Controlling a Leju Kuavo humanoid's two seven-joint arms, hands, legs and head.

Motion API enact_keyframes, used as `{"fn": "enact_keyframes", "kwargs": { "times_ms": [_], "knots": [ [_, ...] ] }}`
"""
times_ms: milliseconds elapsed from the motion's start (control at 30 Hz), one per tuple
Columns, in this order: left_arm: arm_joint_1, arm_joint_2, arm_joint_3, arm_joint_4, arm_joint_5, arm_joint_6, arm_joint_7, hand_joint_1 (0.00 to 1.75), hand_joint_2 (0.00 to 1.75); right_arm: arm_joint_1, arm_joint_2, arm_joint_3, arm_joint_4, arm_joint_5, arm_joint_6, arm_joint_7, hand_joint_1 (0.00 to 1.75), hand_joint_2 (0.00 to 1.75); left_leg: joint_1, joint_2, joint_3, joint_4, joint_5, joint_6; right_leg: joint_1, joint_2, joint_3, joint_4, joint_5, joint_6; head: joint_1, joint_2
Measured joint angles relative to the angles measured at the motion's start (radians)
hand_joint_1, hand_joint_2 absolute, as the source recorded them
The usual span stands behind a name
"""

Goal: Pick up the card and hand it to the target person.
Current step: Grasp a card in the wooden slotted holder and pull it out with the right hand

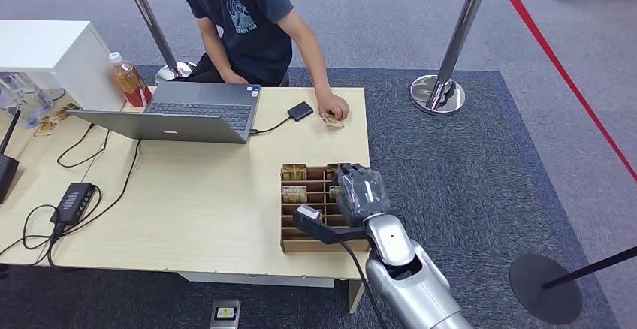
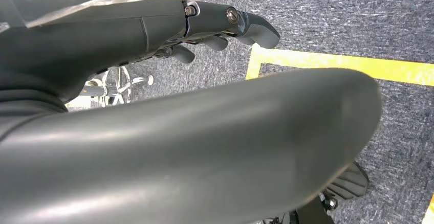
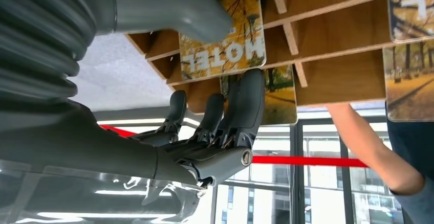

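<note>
A wooden card box (image 1: 289, 227) with several compartments stands at the table's front right. My right hand (image 1: 360, 190) reaches down into its right side. In the right wrist view, a card (image 3: 225, 45) printed with autumn trees and the word HOTEL leans in a compartment. My right hand (image 3: 204, 132) is at it, thumb over its face and a dark finger near one edge. More cards (image 3: 409, 81) sit in other slots. The person (image 1: 248, 21) sits at the table's far side, one hand (image 1: 333, 107) resting on another card (image 1: 331, 122). My left hand (image 2: 153, 81) hangs over carpet, holding nothing.
An open laptop (image 1: 180, 115), a black card reader (image 1: 300, 111), a drink bottle (image 1: 129, 79) and a power brick (image 1: 73, 200) with cables lie on the wooden table (image 1: 188, 209). Chrome stanchions (image 1: 443, 81) with a red rope (image 1: 556, 66) stand to the right on grey carpet.
</note>
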Motion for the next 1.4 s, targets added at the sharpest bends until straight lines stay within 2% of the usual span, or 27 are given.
{"fn": "enact_keyframes", "kwargs": {
  "times_ms": [200,367,733,900,1000,1400],
  "knots": [
    [0.000,0.000,0.000,0.000,-0.001,0.002,0.000,0.00,0.00,-0.006,0.004,-0.003,0.020,0.001,-0.006,0.001,0.99,1.75,0.000,0.000,0.000,0.000,0.000,0.000,0.000,0.000,0.000,0.000,0.000,0.000,0.000,0.000],
    [0.000,0.000,0.000,0.000,-0.002,0.002,0.000,0.00,0.00,-0.007,0.004,-0.006,0.032,0.001,-0.019,0.002,1.20,1.75,0.000,0.000,0.000,0.000,0.001,0.000,0.000,0.000,0.000,0.000,0.001,0.000,0.000,0.000],
    [0.000,0.000,-0.001,0.000,-0.008,-0.002,-0.003,0.00,0.00,-0.005,0.001,-0.025,0.036,0.003,-0.038,0.004,1.30,1.75,0.000,0.000,0.000,0.000,0.001,0.000,0.000,0.000,0.000,0.000,0.002,0.000,0.000,0.000],
    [0.000,0.000,-0.001,0.000,-0.007,-0.002,-0.005,0.00,0.00,0.000,-0.002,-0.027,0.030,0.015,-0.048,0.002,1.63,1.75,0.000,0.000,0.000,0.000,0.001,0.000,0.000,0.000,0.000,0.000,0.002,0.000,0.000,0.000],
    [0.000,0.000,-0.001,0.000,-0.007,-0.002,-0.007,0.00,0.00,0.010,-0.005,-0.030,0.010,0.020,-0.053,-0.006,1.75,1.75,0.000,0.000,0.000,0.000,0.001,0.000,0.000,0.000,0.000,0.000,0.002,0.000,0.000,0.000],
    [0.000,0.000,0.001,0.000,0.012,0.007,-0.009,0.00,0.00,0.031,-0.039,-0.026,-0.194,0.025,-0.061,-0.048,1.75,1.75,0.000,0.000,-0.001,0.000,0.002,0.000,0.000,0.000,-0.002,0.000,0.002,0.000,0.000,0.000]
  ]
}}
